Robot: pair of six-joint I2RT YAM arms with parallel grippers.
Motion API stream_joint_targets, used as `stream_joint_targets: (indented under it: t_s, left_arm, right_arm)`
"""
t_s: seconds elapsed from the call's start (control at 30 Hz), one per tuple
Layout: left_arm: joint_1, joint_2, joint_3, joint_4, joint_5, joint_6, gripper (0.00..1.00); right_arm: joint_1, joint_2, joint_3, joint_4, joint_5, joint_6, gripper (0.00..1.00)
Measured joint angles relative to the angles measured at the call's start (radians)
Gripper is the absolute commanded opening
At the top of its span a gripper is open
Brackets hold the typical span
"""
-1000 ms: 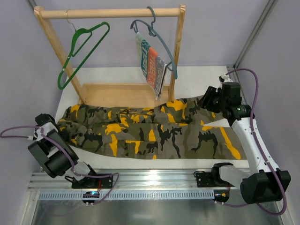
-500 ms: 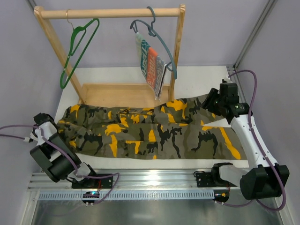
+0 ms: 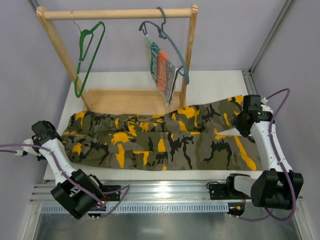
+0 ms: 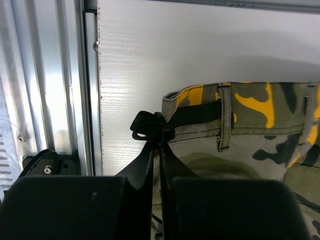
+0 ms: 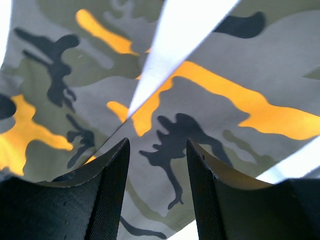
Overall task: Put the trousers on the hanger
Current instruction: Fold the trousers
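Observation:
The camouflage trousers [image 3: 160,142] lie flat across the white table, waistband to the left and legs to the right. My left gripper [image 3: 52,134] is at the waistband's left end. In the left wrist view its tips [image 4: 159,142] are shut on a black strap [image 4: 147,127] at the corner of the trousers [image 4: 250,125]. My right gripper [image 3: 243,121] hovers over the leg ends. In the right wrist view it [image 5: 157,145] stands open just above the camouflage cloth [image 5: 200,100], with nothing between the fingers. The green hanger [image 3: 86,57] hangs on the wooden rail, turned nearly edge-on.
A wooden rack [image 3: 120,14] stands at the back with a wooden base [image 3: 130,100]. On it also hangs a grey-blue hanger [image 3: 172,47] carrying a striped cloth [image 3: 162,70]. A metal rail [image 4: 50,90] runs along the table's front edge, and walls close in on both sides.
My left gripper has shut on the waistband strap, and its arm's elbow has swung to the right and toward the front. The right gripper has shifted right over the leg ends. The green hanger has swung round, narrower now.

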Motion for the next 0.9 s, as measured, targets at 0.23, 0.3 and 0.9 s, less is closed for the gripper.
stream_joint_targets:
  t_s: [0.23,0.3,0.9]
  left_arm:
    - [0.011,0.036,0.083,-0.085,-0.058,-0.013,0.00]
    - [0.027,0.048,0.089,-0.107,-0.075,-0.027,0.00]
    - [0.053,0.077,0.159,-0.149,-0.056,-0.122,0.01]
  right_arm:
    - [-0.098,-0.002,0.000,-0.050,0.046,0.028,0.48]
    - [-0.110,0.006,-0.001,-0.044,0.040,0.026,0.46]
    - [-0.584,0.173,-0.076,-0.018,0.034,0.060,0.53]
